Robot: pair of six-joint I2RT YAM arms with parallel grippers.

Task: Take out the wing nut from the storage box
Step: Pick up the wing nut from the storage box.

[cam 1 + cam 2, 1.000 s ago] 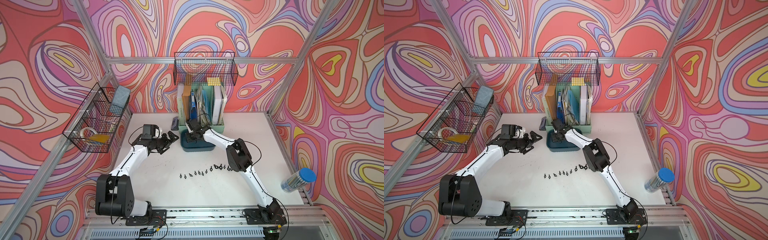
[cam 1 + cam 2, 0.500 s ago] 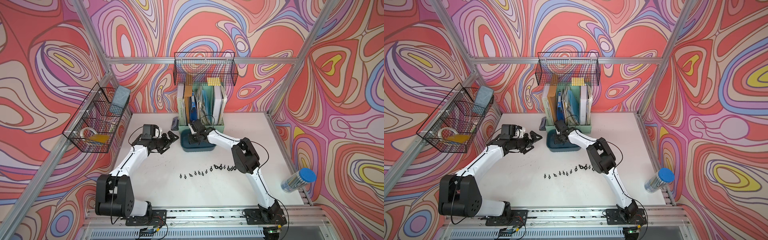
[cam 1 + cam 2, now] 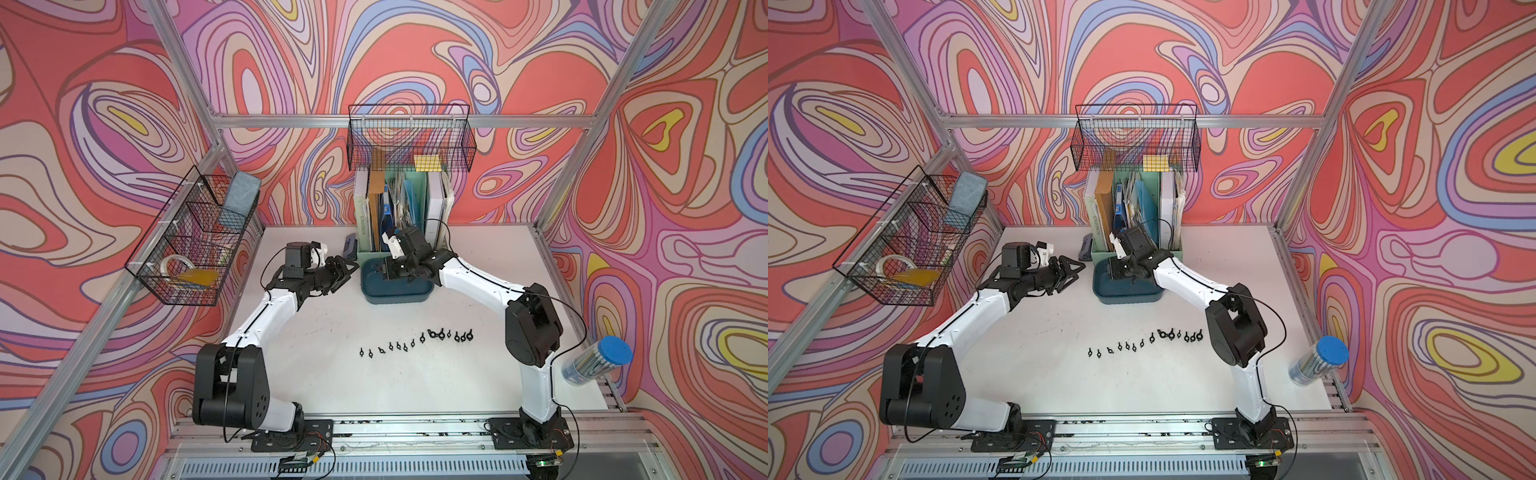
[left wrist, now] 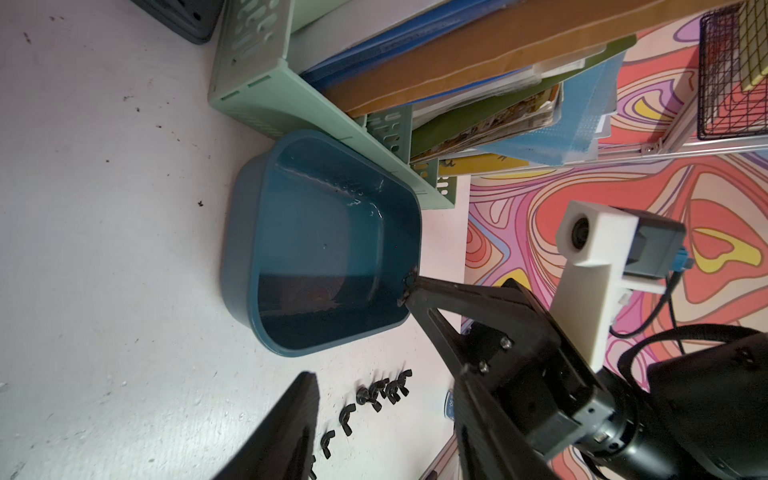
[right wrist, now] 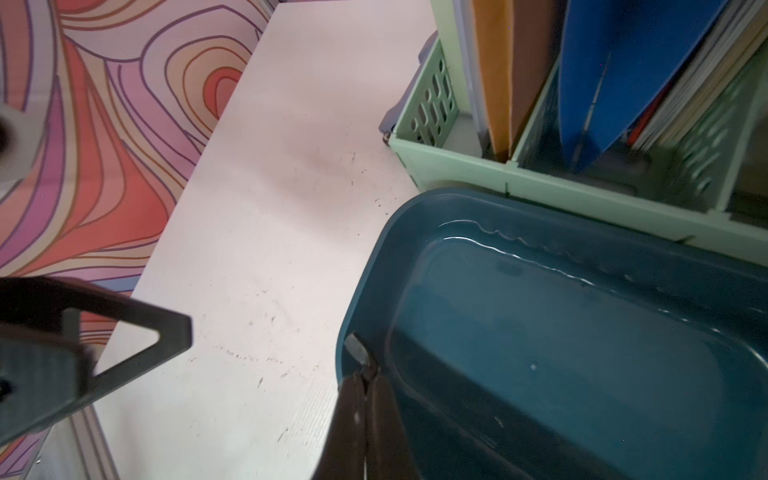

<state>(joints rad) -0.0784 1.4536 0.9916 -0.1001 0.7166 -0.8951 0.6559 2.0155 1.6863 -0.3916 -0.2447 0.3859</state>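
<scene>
**Right arm.** The right gripper (image 5: 365,376) has its jaws closed tip to tip. A small dark piece, which reads as the wing nut (image 5: 357,349), is pinched at the very end and sticks out a little past the tips. In both top views the gripper (image 3: 385,273) reaches over the end of the storage box (image 3: 395,296) that faces the left arm. From the right wrist camera the tips sit over the rim at that end. How far the nut is above the rim cannot be told.

**Left arm.** The left gripper (image 3: 348,274) hangs above the table (image 3: 374,395), just beside the same end of the box and not touching it. Its jaws stand apart, and nothing is between them.

**Storage box.** This is a shallow dark teal tub. It stands on the table directly in front of the mint-green file holder (image 3: 365,247), with its back rim close against the holder's base. Its inner floor (image 4: 332,232) is glossy.

**Other items.**
- A row of wing nuts (image 3: 415,343) lies on the table in front of the box, well apart from it and between the two arms.
- A black wire basket (image 3: 409,141) hangs on the back wall above the file holder.
- A second wire basket (image 3: 191,245) hangs on the left wall.
- A clear tube with a blue cap (image 3: 598,361) lies at the table's right edge.
</scene>
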